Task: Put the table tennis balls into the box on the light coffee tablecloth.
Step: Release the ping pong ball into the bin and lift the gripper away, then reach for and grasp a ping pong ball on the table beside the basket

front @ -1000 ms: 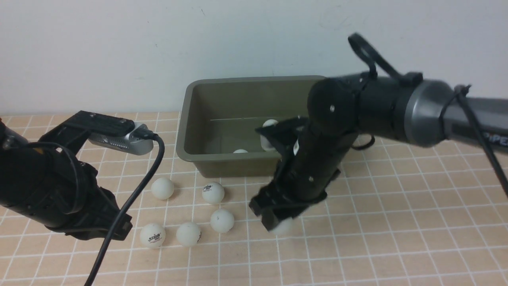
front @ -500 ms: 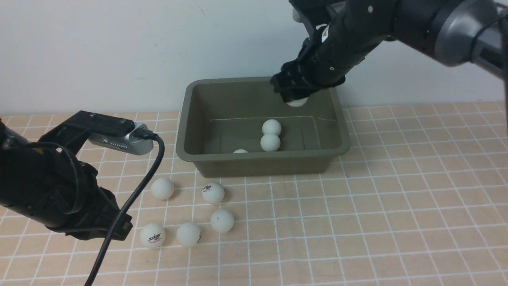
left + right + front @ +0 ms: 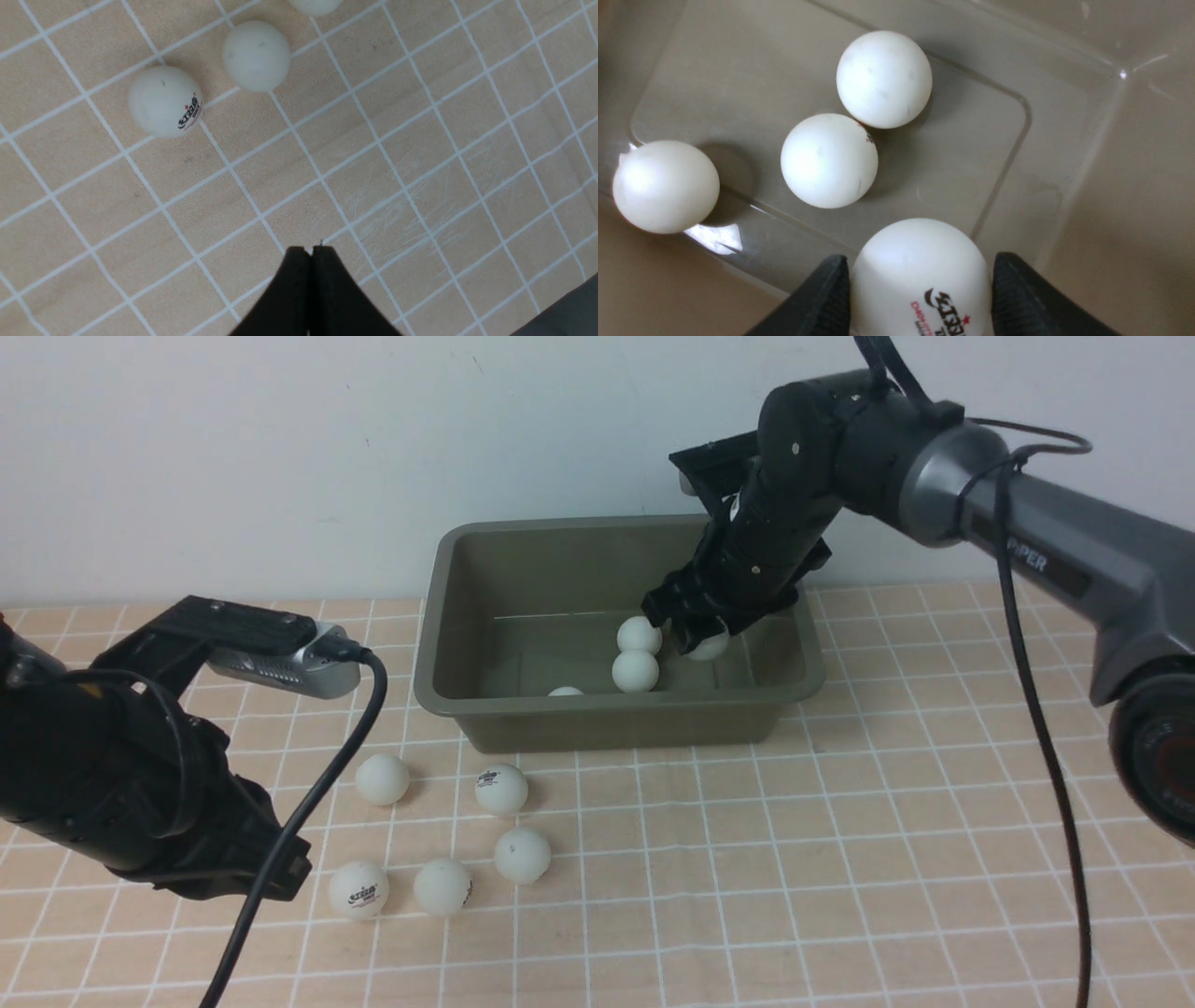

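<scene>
Right gripper (image 3: 700,633) inside box (image 3: 607,702), logo ball (image 3: 920,270) between jaws; we cannot tell if clamped; dropped ball could bounce over rim; left gripper (image 3: 309,252) closed, empty.

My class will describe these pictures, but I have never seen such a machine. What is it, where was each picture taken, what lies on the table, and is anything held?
It is a robot with two arms, each ending in a two-fingered gripper. The wide picture looks forward from between the arms; the other two come from cameras on the wrists. On the checked tablecloth stands a green box, with five table tennis balls lying near it and three inside. The left gripper is shut and empty above the cloth. The right gripper reaches into the box with a fourth ball between its fingers; whether it grips it or stands loose around it is unclear.
</scene>
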Controlling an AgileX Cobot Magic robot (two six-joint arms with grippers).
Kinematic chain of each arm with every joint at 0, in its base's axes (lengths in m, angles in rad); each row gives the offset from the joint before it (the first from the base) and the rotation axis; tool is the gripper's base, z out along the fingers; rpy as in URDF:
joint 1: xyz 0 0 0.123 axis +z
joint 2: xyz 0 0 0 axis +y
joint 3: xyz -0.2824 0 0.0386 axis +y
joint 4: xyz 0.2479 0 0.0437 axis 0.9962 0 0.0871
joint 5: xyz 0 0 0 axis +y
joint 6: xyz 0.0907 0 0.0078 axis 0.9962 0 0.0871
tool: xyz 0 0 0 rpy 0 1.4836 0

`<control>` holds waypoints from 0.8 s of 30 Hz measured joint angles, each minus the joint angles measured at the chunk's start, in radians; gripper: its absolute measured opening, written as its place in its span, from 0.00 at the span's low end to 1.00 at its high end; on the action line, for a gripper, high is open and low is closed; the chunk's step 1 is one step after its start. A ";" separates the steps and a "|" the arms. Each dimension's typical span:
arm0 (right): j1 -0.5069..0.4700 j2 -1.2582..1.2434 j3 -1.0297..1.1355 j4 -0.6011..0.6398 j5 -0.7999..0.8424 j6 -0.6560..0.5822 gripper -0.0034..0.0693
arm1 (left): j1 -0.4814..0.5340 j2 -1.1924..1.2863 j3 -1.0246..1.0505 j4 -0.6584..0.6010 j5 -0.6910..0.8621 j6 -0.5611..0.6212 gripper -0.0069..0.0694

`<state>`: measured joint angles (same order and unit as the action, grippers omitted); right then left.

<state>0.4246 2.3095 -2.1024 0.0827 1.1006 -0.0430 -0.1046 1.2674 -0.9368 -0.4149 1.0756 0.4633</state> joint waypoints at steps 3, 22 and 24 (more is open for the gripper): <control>0.000 0.001 -0.003 -0.006 0.001 -0.002 0.65 | 0.000 0.000 0.000 0.000 -0.010 -0.023 0.00; -0.183 -0.323 -0.119 0.074 0.153 -0.024 0.67 | 0.000 0.002 0.000 0.233 -0.324 -0.323 0.08; -0.234 -0.403 -0.114 0.089 0.153 -0.028 0.67 | 0.000 0.017 0.000 0.216 -0.354 -0.316 0.12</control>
<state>0.1907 1.9063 -2.2161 0.1713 1.2540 -0.0709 -0.1046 1.2841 -0.9368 -0.1987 0.7220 0.1468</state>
